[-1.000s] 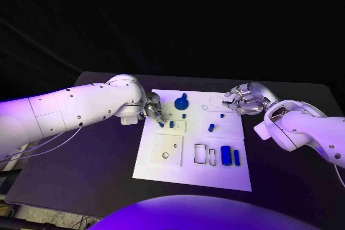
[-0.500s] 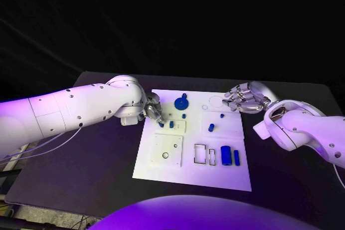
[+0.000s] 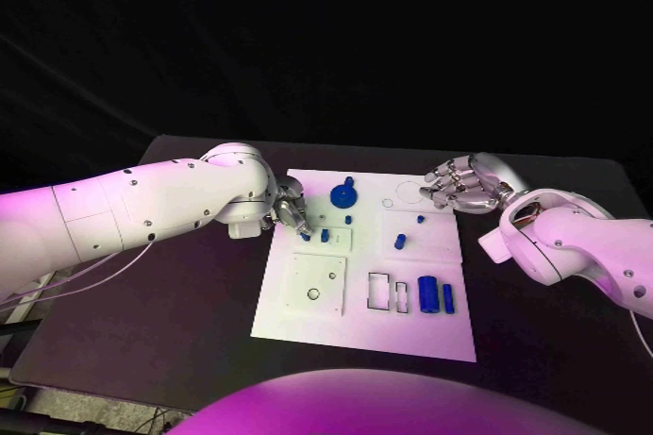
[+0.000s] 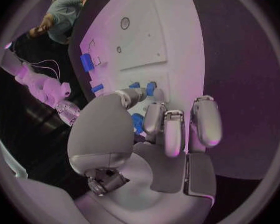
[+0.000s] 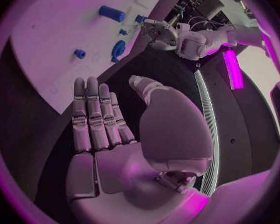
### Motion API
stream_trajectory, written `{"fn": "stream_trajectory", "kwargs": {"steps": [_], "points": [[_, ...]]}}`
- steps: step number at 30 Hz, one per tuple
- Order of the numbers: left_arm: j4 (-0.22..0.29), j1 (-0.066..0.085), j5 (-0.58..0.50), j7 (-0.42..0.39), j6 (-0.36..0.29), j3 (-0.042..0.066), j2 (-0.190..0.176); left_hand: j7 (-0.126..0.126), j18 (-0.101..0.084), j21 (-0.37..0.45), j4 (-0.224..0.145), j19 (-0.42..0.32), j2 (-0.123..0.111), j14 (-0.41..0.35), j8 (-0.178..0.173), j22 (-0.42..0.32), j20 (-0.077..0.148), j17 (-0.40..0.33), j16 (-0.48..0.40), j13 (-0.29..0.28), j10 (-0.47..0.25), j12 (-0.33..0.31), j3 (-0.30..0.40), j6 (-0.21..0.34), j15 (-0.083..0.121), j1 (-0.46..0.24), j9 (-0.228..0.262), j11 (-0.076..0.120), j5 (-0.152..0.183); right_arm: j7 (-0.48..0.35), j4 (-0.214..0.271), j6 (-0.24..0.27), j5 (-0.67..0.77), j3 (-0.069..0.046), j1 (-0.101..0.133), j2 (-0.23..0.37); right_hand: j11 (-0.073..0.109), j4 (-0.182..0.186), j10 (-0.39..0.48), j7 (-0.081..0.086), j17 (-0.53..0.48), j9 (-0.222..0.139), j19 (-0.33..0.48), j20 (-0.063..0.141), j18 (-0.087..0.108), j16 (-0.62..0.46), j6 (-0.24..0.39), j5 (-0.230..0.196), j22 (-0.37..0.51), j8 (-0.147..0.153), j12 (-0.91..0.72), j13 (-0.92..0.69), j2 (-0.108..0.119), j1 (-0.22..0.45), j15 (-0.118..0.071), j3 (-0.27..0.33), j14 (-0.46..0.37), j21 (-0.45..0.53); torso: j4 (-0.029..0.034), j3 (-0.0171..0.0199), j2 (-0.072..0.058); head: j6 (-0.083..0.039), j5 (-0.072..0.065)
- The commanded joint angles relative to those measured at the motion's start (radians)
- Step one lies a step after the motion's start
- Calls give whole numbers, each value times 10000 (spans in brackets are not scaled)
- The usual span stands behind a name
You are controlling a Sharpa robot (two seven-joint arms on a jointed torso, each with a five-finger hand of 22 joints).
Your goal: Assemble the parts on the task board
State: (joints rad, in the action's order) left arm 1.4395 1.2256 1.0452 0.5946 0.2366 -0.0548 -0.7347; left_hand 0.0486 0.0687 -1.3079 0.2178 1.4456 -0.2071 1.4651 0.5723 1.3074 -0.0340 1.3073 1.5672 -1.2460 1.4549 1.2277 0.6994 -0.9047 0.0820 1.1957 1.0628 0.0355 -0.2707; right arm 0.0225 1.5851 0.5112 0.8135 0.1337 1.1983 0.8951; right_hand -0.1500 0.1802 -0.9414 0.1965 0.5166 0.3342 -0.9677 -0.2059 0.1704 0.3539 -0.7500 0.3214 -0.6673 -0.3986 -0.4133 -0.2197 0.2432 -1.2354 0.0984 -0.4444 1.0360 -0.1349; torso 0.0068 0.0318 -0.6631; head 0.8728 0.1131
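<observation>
On the black table (image 3: 163,341) we log the white task board (image 3: 409,336), its long axis running away from the robot, carrying blue parts: a large cylinder (image 3: 428,293) and a slim bar (image 3: 448,298) lying side by side along that axis near the right edge, and a disc-shaped part (image 3: 343,196) at the far end. We see the left hand (image 3: 292,213) at the board's left edge, fingertips down among the small blue pieces (image 3: 324,235), though we cannot tell whether it grips one. The right hand (image 3: 460,188) hovers at the board's far right corner, fingers loosely apart and holding nothing; we read no writing or labels.
</observation>
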Motion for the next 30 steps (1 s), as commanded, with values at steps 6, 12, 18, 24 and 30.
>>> {"fn": "stream_trajectory", "kwargs": {"steps": [6, 12, 18, 24, 30], "points": [[38, -32, -120, 76, 89, -27, 38, -108, -131, -31, -1671, 37, 59, 1057, 68, 1901, 46, 2635, 36, 21, 34, 0, 1599, -161, 27, -60, 6, 0, -79, -194, -4, 4, -71, 0, -7, -19, -85, -103, 61, 222, -83, -72, 41, -113, 96, -274, 82, 59, 216, -78, 106, 156, -22, 119, 109, 27, -68, 178, -7, 1, -10, -2, 10], [-33, -68, -152, 104, 7, -46, 97, -109, -128, -19, -1674, 31, 60, 1057, 69, 1897, 46, 2635, 36, 6, 40, 16, 1600, -162, 28, -70, 10, 0, -89, -202, 0, 11, -81, 0, -7, -18, -117, -150, 103, 246, -148, -123, 76, -152, 94, -456, 114, 62, 371, -97, 165, 268, -46, 133, 150, 62, -129, 292, -6, 3, -10, -2, 10], [-101, -120, -195, 121, 27, -69, 164, -125, -130, -32, -1729, 36, 45, 1057, 88, 1899, 52, 2635, 36, 18, 51, 4, 1603, -193, 37, -181, 57, 14, -278, -210, 0, 22, -93, 0, -9, -21, -127, -165, 121, 255, -166, -138, 84, -163, 94, -506, 128, 63, 415, -101, 183, 301, -49, 136, 162, 76, -144, 323, -3, 2, -13, -2, 9], [-133, -144, -206, 148, 220, -94, 194, -167, -130, -52, -1942, 37, -35, 1057, 129, 1900, 73, 2635, 36, 46, 78, -31, 1616, -332, 67, -469, 164, 48, -979, -210, -6, 24, -101, 0, -16, -23, -134, -172, 130, 262, -175, -148, 87, -169, 95, -531, 141, 62, 438, -100, 192, 318, -49, 140, 168, 86, -150, 339, -5, 6, -6, -2, 8], [-137, -150, -195, 164, 380, -105, 191, -195, -132, -73, -2099, 39, -84, 1057, 155, 1903, 84, 2635, 36, 44, 114, -34, 1636, -440, 86, -674, 230, 70, -1456, -211, -10, 27, -110, 0, -26, -24, -136, -174, 132, 264, -178, -151, 87, -171, 95, -539, 144, 62, 446, -100, 194, 324, -49, 141, 169, 90, -150, 344, -4, 7, -1, -2, 3]]}}
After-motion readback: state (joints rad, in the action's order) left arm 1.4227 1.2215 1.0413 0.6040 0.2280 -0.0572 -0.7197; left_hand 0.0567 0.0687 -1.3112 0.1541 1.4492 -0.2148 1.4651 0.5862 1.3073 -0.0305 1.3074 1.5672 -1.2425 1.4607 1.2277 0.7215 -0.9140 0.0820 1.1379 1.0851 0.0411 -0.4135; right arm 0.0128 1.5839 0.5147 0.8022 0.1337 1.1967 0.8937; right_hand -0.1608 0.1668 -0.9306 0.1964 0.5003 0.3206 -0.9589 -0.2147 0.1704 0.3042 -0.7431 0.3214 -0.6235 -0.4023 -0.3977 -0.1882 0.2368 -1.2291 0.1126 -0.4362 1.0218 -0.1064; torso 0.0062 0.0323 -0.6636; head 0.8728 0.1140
